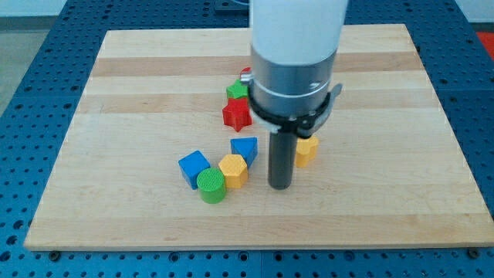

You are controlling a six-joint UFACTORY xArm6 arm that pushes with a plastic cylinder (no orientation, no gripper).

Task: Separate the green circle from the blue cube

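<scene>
My arm carries no jaws, so nothing is grasped or clamped; it ends in a straight dark rod, and my tip rests on the wooden board touching no block. The arm hangs upright from the view's top: a white housing above, a grey metal collar with a black clamp ring below it, then the rod.

Nearest my tip, toward the view's left, lies the yellow hexagonal block, close but with a gap of bare wood between. Beyond it, further left and slightly toward the view's bottom, stands the green circle, touching the yellow hexagonal block on one side and the blue cube on the other. The blue cube is the farthest of this cluster from my tip, at the view's left. The green circle and blue cube are therefore in contact.

Above and left of my tip sits a second blue block, angular in shape, just above the yellow hexagonal block. To the tip's right and slightly above, partly hidden behind the rod, is another yellow block; its shape cannot be told. Further toward the view's top are a red star-shaped block, a green block and a red block partly hidden by the arm.
</scene>
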